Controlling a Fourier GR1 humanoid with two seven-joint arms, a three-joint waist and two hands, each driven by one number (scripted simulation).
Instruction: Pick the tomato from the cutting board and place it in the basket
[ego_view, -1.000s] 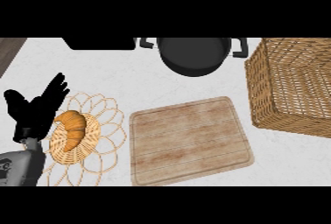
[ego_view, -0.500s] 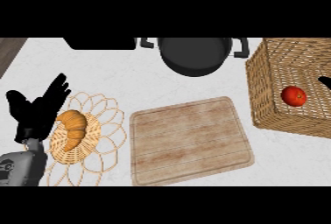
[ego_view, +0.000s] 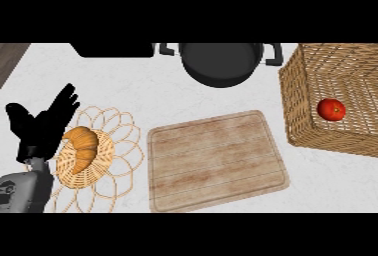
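Head view, round tomato (ego_view: 331, 109) inside basket (ego_view: 295, 100), no clear long axis, left hand (ego_view: 40, 125) open, fingers straight.

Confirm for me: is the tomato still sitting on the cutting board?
No. The tomato lies inside the wicker basket at the right, and the cutting board has nothing on it.

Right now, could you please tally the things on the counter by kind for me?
Food: 2, the tomato and a croissant
Wicker holders: 2, the basket and a woven tray
Cutting board: 1
Black pot: 1
Total: 6
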